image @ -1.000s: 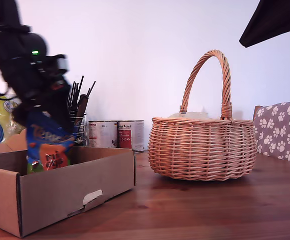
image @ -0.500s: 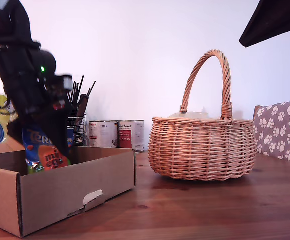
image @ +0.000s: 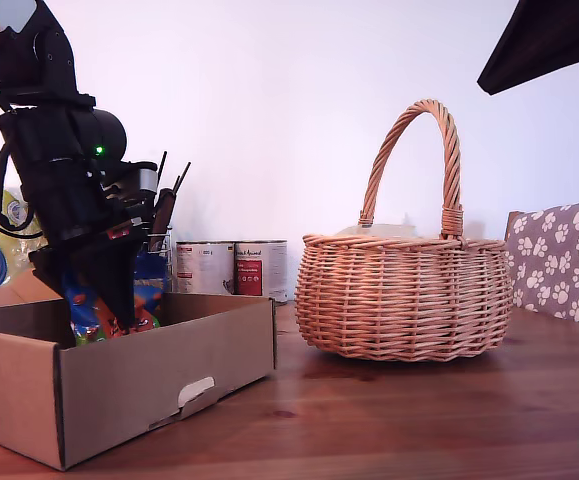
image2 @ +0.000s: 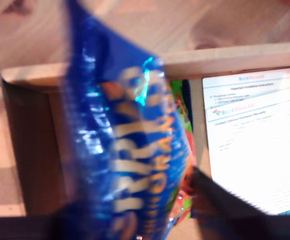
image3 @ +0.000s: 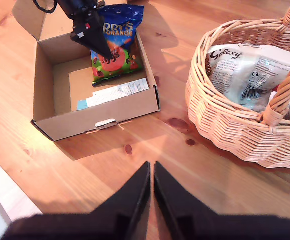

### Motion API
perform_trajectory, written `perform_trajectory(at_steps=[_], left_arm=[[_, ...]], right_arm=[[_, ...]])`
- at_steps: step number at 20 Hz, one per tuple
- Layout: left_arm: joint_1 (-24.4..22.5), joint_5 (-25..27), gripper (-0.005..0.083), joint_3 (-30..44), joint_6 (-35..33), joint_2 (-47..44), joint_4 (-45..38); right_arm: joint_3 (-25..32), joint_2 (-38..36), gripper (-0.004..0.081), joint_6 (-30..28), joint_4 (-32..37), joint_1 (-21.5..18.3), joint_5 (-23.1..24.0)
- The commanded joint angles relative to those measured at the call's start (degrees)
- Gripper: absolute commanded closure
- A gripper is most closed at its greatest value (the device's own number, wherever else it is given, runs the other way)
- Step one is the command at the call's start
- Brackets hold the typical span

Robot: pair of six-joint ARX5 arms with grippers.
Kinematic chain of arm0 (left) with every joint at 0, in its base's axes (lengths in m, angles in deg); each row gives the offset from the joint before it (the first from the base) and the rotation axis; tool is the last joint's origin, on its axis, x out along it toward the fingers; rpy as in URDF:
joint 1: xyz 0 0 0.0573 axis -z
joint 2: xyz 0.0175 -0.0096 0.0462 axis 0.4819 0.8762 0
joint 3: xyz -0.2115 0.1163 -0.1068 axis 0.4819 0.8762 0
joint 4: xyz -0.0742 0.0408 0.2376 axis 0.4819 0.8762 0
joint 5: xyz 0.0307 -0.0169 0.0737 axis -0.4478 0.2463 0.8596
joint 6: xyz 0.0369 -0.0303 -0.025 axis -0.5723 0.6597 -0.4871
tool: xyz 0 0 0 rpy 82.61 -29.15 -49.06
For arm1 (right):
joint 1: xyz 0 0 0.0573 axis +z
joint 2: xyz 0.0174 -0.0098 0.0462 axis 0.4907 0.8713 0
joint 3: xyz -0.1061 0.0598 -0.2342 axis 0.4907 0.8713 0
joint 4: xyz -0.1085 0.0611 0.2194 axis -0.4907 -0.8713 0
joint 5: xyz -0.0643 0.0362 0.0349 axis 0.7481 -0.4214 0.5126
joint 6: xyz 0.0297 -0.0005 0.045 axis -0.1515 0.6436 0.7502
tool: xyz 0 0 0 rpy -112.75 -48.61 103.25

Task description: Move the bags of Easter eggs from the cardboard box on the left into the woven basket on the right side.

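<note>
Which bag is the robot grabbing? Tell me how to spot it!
Find the cardboard box beside the woven basket. My first gripper holds the bag of Easter eggs there: shiny blue with an orange patch, unlike the pale bag in the basket.

My first gripper [image: 109,300] hangs at the exterior view's left on a black arm that slants down from the upper corner of that side, jaws clamped on something. My second gripper [image3: 151,192] is raised high, pointing down, its 2 jaws pressed nearly together and holding nothing.
</note>
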Motion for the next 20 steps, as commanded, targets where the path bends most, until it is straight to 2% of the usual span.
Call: perform_trajectory(at_steps=[1,7,9,12,14,16,20], left_arm=[[0.04,-0.04,0.0577,0.70,0.04,1.18,0.04],[-1.01,-1.81,0.0577,0.70,-1.49,-6.32,2.34],[-1.44,-3.82,0.0577,0.70,-1.84,-9.99,2.25],[-1.77,-9.94,0.0577,0.70,-1.86,-15.06,0.68],[-1.44,-16.74,0.0577,0.70,-1.79,-17.33,-2.19],[0.39,-21.55,0.0577,0.70,-1.66,-18.12,-5.99],[7.32,-22.49,0.0576,0.70,-0.17,-18.10,-14.47]], right_arm=[[1.14,-0.02,0.0775,0.04,0.50,-0.11,0.00],[1.14,-0.02,0.0775,0.02,0.48,-0.11,0.02],[1.14,-0.02,0.0775,0.04,0.46,-0.11,0.04],[1.14,-0.02,0.0775,0.04,0.48,-0.11,0.04],[1.14,-0.04,0.0776,0.07,0.59,-0.13,0.04],[1.14,-0.20,0.0780,0.13,0.61,-0.22,0.39],[1.14,-3.63,0.0780,1.97,2.10,-0.22,7.13]])
